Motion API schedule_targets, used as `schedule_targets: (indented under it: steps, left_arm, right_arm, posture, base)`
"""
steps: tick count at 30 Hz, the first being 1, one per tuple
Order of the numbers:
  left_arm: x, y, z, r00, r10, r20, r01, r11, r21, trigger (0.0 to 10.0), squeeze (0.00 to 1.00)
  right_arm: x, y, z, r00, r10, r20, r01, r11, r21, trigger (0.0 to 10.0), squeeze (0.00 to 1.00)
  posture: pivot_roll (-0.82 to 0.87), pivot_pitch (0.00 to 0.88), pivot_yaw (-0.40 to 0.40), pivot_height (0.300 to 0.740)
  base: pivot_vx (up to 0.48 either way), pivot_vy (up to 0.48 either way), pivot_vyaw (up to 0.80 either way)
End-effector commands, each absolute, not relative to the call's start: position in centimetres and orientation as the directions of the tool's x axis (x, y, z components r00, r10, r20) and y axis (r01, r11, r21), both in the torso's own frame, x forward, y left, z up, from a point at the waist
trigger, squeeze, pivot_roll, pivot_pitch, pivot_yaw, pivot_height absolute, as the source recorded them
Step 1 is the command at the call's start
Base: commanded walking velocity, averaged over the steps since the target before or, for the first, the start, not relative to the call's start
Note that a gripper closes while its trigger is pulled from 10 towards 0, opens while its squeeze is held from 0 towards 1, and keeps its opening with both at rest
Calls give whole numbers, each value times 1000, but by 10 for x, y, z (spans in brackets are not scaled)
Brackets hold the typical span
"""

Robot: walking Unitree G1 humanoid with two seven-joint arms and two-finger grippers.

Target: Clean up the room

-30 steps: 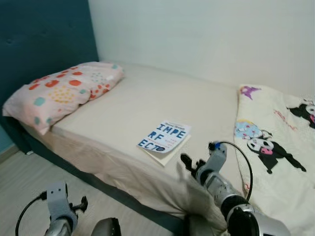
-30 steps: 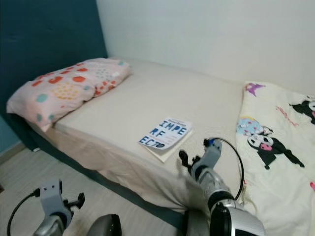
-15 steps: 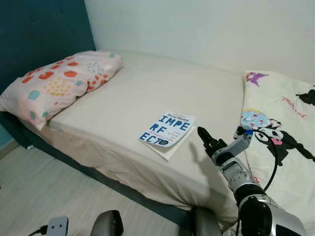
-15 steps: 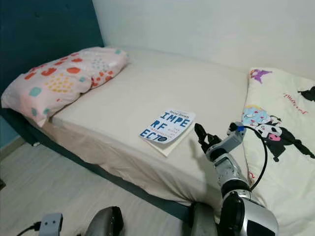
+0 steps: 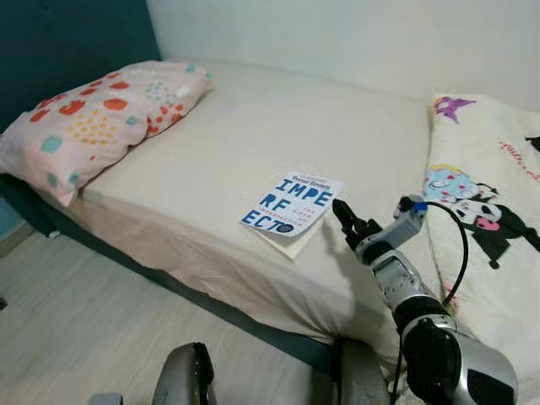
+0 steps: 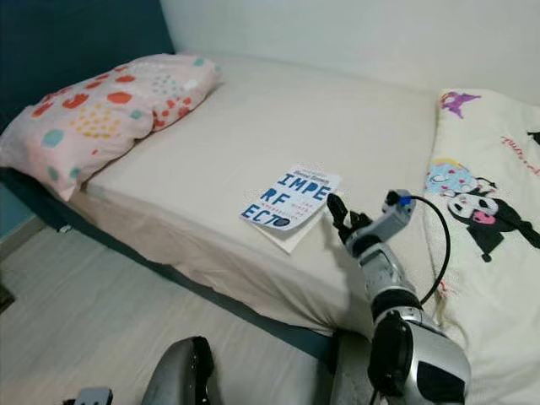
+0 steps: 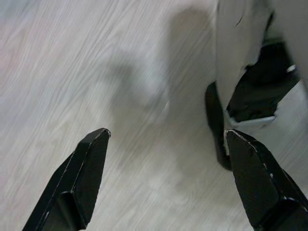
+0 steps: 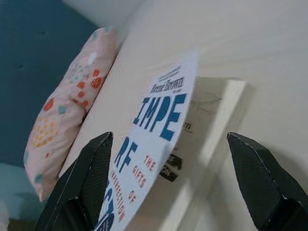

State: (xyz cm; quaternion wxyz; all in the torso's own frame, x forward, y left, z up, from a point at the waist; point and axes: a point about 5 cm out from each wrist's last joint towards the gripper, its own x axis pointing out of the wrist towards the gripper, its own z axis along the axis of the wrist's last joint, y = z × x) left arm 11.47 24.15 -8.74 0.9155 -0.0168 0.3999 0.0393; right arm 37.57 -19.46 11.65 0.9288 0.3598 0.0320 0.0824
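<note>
Cream sheets cover the bed (image 5: 253,143), a spotted pillow (image 5: 93,122) at ten o'clock. Mid-mattress lies the white book (image 5: 291,211), cover lifting. Just at its three o'clock, the right gripper (image 5: 344,218) hovers spread wide, empty. Over floorboards, the left gripper (image 7: 166,178) hangs agape.

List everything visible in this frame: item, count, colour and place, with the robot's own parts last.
Book: one, white cover with blue lettering, lying on the bed near its front edge.
Pillow: one, pink with coloured spots, at the head of the bed.
Blanket: one, cream with cartoon prints, on the bed's right side.
Bed: one, beige sheet, against a teal headboard.
Floor: light wood.
Right gripper: open, just beside the book.
Left gripper: open, over the floor.
</note>
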Motion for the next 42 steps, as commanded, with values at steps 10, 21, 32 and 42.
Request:
schedule_targets:
  steps: [10,21,32,42]
  left_arm:
    - [134,259,-71,768,124,-628,-152,988,9,10000,0]
    - [147,262,-57,841,96,-533,-105,994,13,10000,0]
    - [120,267,-58,835,91,-543,-93,995,25,10000,0]
    - [111,265,-56,838,77,-540,-76,997,24,10000,0]
  right_arm:
    - [378,-194,110,978,116,-173,11,801,599,10000,0]
    - [378,-197,110,987,73,-143,46,727,685,10000,0]
    - [387,-180,128,986,160,-34,-69,589,805,10000,0]
    - [391,-154,132,958,277,-68,-122,615,779,10000,0]
  posture:
    - [151,290,15,345]
    - [180,350,27,327]
    - [210,417,22,327]
    - [210,449,19,327]
  base:
    - [0,0,0]
    - [0,0,0]
    - [0,0,0]
    - [0,0,0]
